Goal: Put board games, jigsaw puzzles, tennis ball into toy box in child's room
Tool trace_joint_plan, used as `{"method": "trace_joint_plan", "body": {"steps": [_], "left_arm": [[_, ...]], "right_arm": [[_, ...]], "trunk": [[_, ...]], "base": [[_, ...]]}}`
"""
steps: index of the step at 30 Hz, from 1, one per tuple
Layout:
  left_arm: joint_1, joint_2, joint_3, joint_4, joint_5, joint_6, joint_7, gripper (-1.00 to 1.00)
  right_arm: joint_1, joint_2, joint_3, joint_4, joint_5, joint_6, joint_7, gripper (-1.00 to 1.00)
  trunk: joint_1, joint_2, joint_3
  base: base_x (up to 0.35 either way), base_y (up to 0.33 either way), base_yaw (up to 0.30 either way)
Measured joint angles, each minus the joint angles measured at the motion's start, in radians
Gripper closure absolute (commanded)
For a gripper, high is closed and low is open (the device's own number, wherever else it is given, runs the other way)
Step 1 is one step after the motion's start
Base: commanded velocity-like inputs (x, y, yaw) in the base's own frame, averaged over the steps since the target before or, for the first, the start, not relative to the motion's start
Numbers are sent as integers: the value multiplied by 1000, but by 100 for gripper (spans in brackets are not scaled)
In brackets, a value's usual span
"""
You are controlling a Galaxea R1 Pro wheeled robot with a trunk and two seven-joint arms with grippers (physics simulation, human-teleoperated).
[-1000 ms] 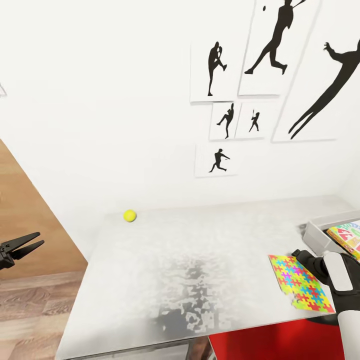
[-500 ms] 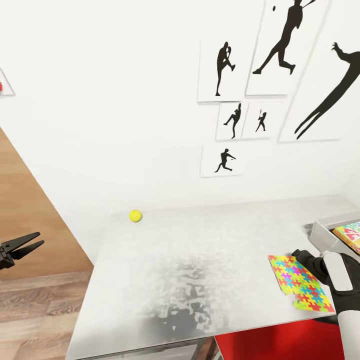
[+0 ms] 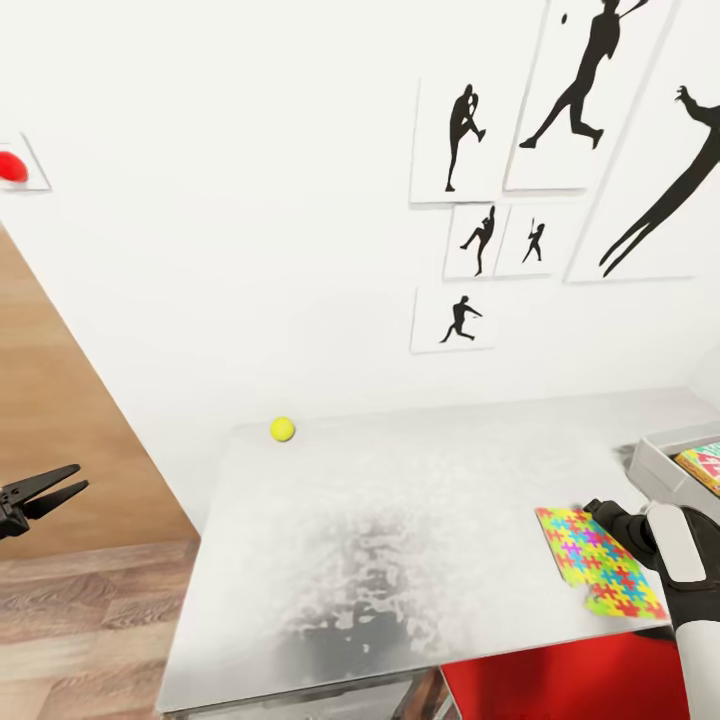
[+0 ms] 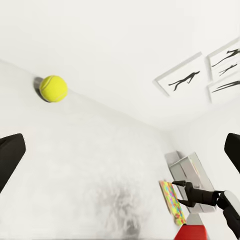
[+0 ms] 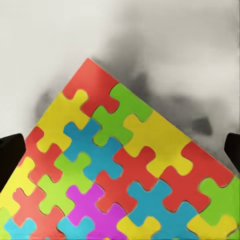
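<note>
Right gripper [image 3: 597,512]: fingers spread, holding the puzzle [image 3: 598,563], a finger on each side of it. In the right wrist view the dark finger pads [image 5: 11,160] flank the coloured slab on both sides.
Puzzle: held in the right gripper, above the table's front right part, one corner overhanging or close to the front edge; cannot tell which.
Step in hand (judged): carry this puzzle to the toy box [image 3: 665,462].
How to do it well: slab is thin and already off the table in the gripper. Keep it level.
Toy box: just beyond the puzzle at the table's right end; a printed game box [image 3: 702,466] already lies inside. Short carry.
Ball [image 3: 283,429]: far left of the table, against the wall, well apart from the puzzle.
Left gripper [image 3: 45,490]: open, empty, off the table's left side above the wood floor [image 3: 90,620]; its wrist view looks toward the ball.
Risk: puzzle slipping out of the gripper when carried.
Surroundings: silhouette posters [image 3: 560,150] on the wall; red knob [image 3: 12,167] at upper left.
</note>
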Motion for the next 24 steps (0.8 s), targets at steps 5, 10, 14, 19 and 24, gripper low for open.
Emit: {"method": "trace_joint_plan", "body": {"steps": [5,10,14,19,24], "left_arm": [[0,0,0,0,0,1,0,-100],[0,0,0,0,0,0,0,-100],[0,0,0,0,0,0,0,-100],[0,0,0,0,0,0,0,-100],[0,0,0,0,0,1,0,-100]], "right_arm": [[0,0,0,0,0,0,1,-100],[0,0,0,0,0,0,0,-100],[0,0,0,1,0,0,0,-100],[0,0,0,1,0,0,0,-100],[0,0,0,0,0,1,1,-100]], "trunk": [[0,0,0],[0,0,0],[0,0,0],[0,0,0],[0,0,0]], "base": [[-138,156,0],[-127,68,0],[-134,135,0],[-88,205,0],[-15,128,0]]}}
